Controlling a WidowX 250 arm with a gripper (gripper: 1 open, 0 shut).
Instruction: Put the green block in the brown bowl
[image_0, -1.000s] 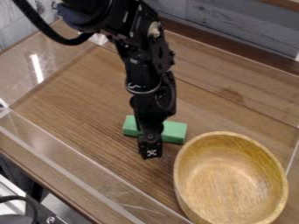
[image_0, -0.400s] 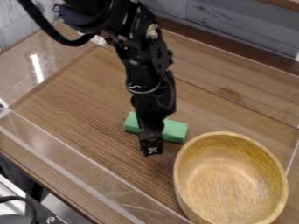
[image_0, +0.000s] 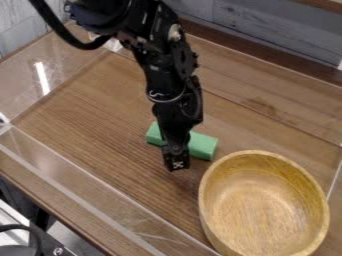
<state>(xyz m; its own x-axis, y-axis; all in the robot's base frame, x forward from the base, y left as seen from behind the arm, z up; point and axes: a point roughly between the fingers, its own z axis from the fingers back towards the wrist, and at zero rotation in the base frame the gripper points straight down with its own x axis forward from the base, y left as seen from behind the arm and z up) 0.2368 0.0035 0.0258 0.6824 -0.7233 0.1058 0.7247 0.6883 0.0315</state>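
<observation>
The green block (image_0: 201, 147) lies flat on the wooden table, partly hidden behind my gripper (image_0: 175, 152). The black gripper points straight down right over the block, its near finger (image_0: 175, 160) reaching the table in front of the block. The jaws stand apart around the block, open; whether the fingers touch it I cannot tell. The brown bowl (image_0: 263, 203), round, shallow and light wood with a thick rim, sits at the lower right, a short way right of the gripper, with nothing in it.
Clear acrylic walls (image_0: 80, 200) border the table on the left and near sides. A grey tiled wall (image_0: 274, 25) rises at the back. Black cables (image_0: 47, 40) loop from the arm at the upper left.
The gripper has shifted slightly right and farther back over the block. The block has also shifted slightly right and back; the bowl has not moved.
</observation>
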